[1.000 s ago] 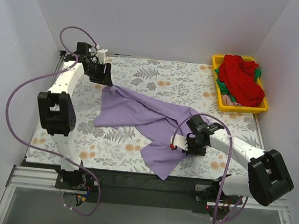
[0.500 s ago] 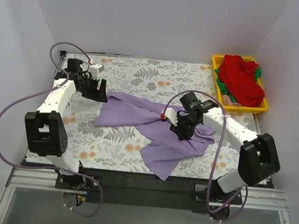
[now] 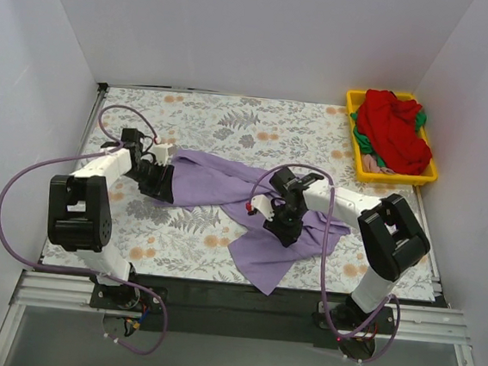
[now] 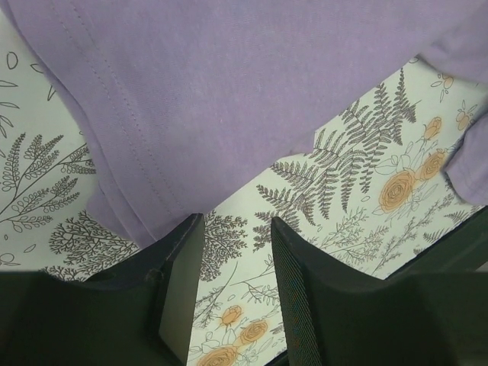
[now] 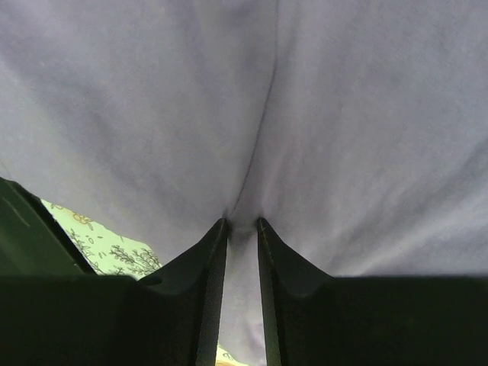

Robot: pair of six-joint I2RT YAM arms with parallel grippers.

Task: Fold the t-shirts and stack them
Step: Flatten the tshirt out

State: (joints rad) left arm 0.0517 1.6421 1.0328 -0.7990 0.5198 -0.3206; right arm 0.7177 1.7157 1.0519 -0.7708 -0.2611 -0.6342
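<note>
A lavender-purple t-shirt (image 3: 227, 183) lies crumpled across the middle of the floral cloth. My left gripper (image 3: 164, 188) is open and empty at the shirt's left edge; in the left wrist view the shirt's hem (image 4: 145, 137) lies just beyond the fingertips. My right gripper (image 3: 280, 230) is closing on a fold of the purple shirt (image 5: 252, 114), which fills the right wrist view. Red (image 3: 394, 128), green (image 3: 362, 142) and pale pink (image 3: 375, 165) shirts are heaped in the yellow tray.
The yellow plastic tray (image 3: 353, 98) stands at the back right corner. The floral-patterned cloth (image 3: 233, 121) covers the table. White walls enclose the left, back and right sides. A black rail (image 3: 241, 300) runs along the near edge.
My left gripper has come down and forward from the back left to the shirt's left edge. My right gripper has moved left over the shirt, which lies nearly where it was.
</note>
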